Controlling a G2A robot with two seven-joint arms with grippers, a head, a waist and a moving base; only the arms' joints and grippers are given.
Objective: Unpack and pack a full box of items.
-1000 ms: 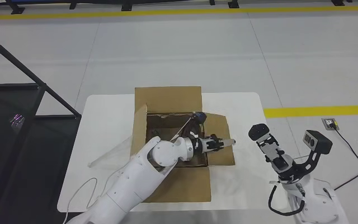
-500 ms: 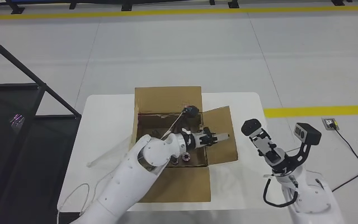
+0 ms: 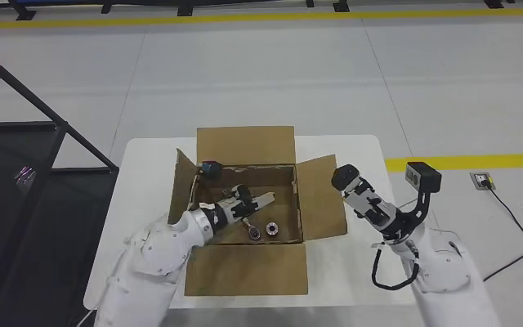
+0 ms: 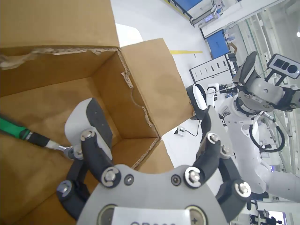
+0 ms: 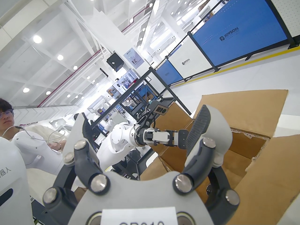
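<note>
Box (image 3: 245,145) stands open on the table (image 3: 155,163) seen from above, left gripper (image 3: 255,199) above it, right gripper (image 3: 347,177) by its right flap. Left wrist view: jaws wide, empty, above a green-handled wrench (image 4: 21,133) on the box floor. Right wrist view: jaws wide, holding nothing

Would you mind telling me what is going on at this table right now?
A two-armed robot is at an open cardboard box on the white table. Its left gripper is open above the box, over a green-handled ratchet lying on the bottom, with a small round part nearby. The right gripper, also open and empty, is by the box's right flap.
</note>
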